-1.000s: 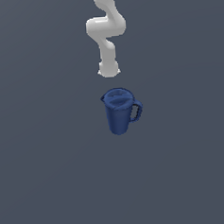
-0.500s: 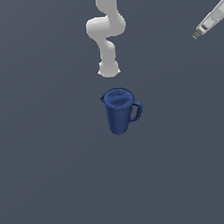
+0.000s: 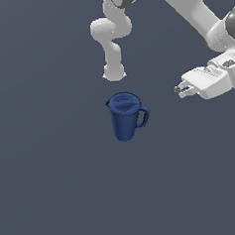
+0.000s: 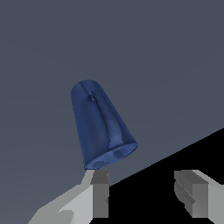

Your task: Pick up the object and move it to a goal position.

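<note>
Grey flat floor (image 3: 55,193) bare all round the dark blue plastic pitcher (image 3: 124,116). White two-finger gripper (image 3: 179,90) well apart, on the exterior view's right. Only nearby obstruction: white arm base column (image 3: 113,65) just behind pitcher.

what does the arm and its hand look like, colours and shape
The arm is glossy white with rounded, tube-like links and dark grey patches at the joints. The hand ends a boxy white block and has two short fingers; in the wrist view the fingers look blocky and grey with stepped inner faces. No cables or markings are visible.
</note>
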